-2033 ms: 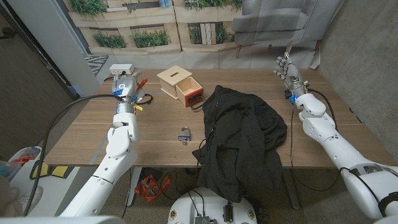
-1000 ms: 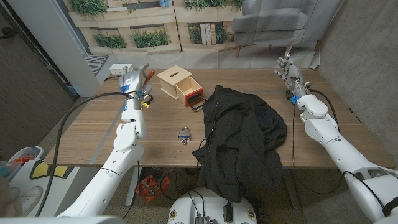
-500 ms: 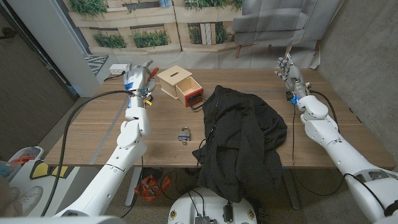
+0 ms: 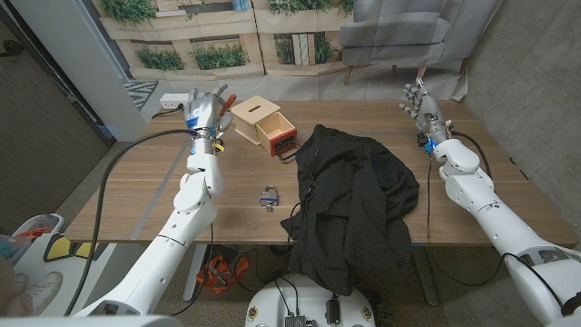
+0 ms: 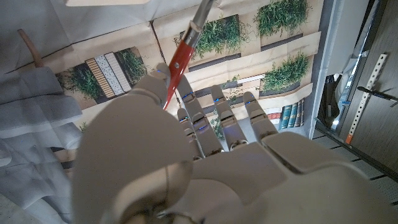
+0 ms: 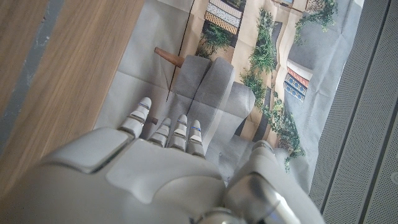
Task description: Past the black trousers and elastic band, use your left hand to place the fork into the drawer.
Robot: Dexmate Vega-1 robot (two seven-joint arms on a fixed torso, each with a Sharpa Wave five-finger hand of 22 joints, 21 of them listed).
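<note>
Above the wooden table (image 4: pixel 136 182), red-handled fork (image 5: pixel 180 59) gripped in raised left hand (image 4: pixel 205 112), beside drawer (image 4: pixel 276 133).

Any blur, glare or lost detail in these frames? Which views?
Head view: even light, sharp, but the black trousers read as a near-featureless dark mass. Left wrist view: left hand close and soft; red-handled fork still legible. Right wrist view: right hand soft, backdrop sharper.

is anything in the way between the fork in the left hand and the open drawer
Nothing visible blocks it. The left hand holds the fork raised just left of the wooden box, whose drawer stands pulled open toward the robot. The black trousers lie on the drawer's other side, off that path.
</note>
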